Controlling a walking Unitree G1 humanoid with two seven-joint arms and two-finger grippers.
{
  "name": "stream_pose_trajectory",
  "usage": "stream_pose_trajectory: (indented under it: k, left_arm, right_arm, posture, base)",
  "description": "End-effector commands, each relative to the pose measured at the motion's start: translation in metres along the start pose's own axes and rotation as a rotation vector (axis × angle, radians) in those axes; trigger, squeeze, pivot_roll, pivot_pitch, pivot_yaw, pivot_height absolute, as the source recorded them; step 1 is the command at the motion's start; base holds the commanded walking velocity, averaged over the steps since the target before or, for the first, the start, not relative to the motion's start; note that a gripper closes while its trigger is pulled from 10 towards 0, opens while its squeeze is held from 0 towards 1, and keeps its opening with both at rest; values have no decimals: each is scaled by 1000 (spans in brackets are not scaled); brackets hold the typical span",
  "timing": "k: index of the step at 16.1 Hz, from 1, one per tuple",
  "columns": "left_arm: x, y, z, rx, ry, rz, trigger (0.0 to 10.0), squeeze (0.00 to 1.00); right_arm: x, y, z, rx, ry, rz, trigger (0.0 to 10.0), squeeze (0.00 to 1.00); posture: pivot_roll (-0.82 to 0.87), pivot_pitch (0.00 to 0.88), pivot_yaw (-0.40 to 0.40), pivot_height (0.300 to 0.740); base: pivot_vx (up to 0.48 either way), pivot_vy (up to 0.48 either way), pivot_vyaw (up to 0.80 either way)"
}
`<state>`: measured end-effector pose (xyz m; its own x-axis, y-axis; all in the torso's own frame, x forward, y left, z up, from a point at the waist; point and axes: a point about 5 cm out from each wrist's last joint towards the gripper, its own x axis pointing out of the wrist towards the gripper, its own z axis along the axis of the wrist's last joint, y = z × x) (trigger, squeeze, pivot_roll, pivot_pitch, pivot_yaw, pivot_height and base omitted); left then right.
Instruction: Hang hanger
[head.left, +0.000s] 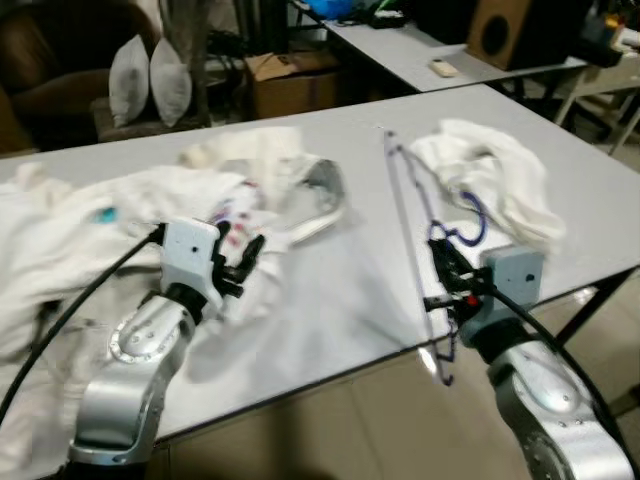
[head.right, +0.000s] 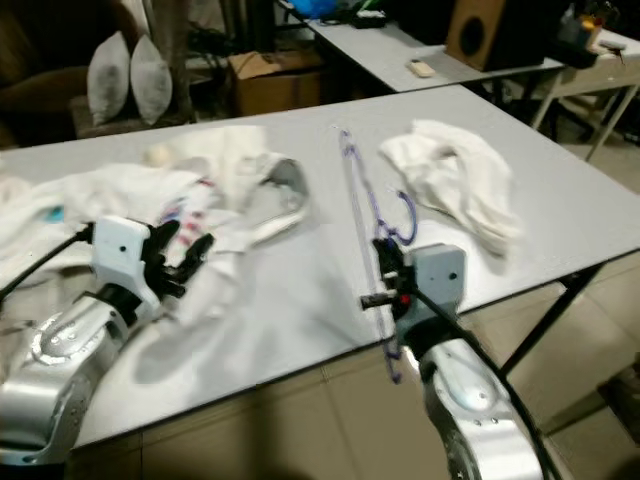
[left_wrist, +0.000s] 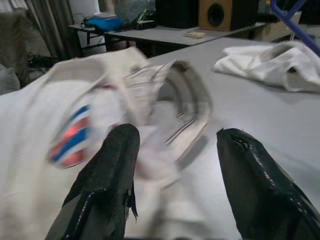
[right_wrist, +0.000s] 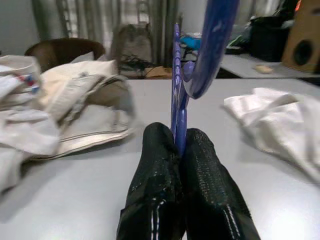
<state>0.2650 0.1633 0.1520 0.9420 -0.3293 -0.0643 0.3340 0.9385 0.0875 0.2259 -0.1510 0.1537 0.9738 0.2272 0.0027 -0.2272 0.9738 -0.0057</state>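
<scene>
A thin blue hanger (head.left: 408, 215) stands on edge across the right half of the grey table (head.left: 350, 280), its hook (head.left: 470, 225) curling toward a white cloth. My right gripper (head.left: 448, 270) is shut on the hanger (right_wrist: 176, 100) near the table's front edge, its fingers (right_wrist: 200, 165) pinching the blue wire. My left gripper (head.left: 238, 262) is open over the white shirt (head.left: 120, 210) on the left, its fingers (left_wrist: 112, 170) spread just short of the waistband of a pair of light trousers.
A crumpled white cloth (head.left: 495, 175) lies at the right of the table. Behind stand a second table (head.left: 430, 50) with a speaker (head.left: 510, 30), a cardboard box (head.left: 285, 80), two pillows (head.left: 150, 80) and a dark armchair (head.left: 50, 60).
</scene>
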Motion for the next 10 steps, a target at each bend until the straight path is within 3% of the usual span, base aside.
stream_pose_trajectory:
  k: [1, 10]
  left_arm:
    - [-3, 7, -2, 5, 15, 34, 10000, 0]
    - [-2, 2, -9, -10, 29, 8, 10000, 0]
  right_arm:
    - [0, 0, 1, 12, -9, 13, 10000, 0]
    - [1, 1, -7, 4, 38, 53, 10000, 0]
  posture:
    - [-143, 0, 35, 740]
    - [-147, 0, 31, 740]
  base:
    - [0, 0, 0]
    - [0, 0, 0]
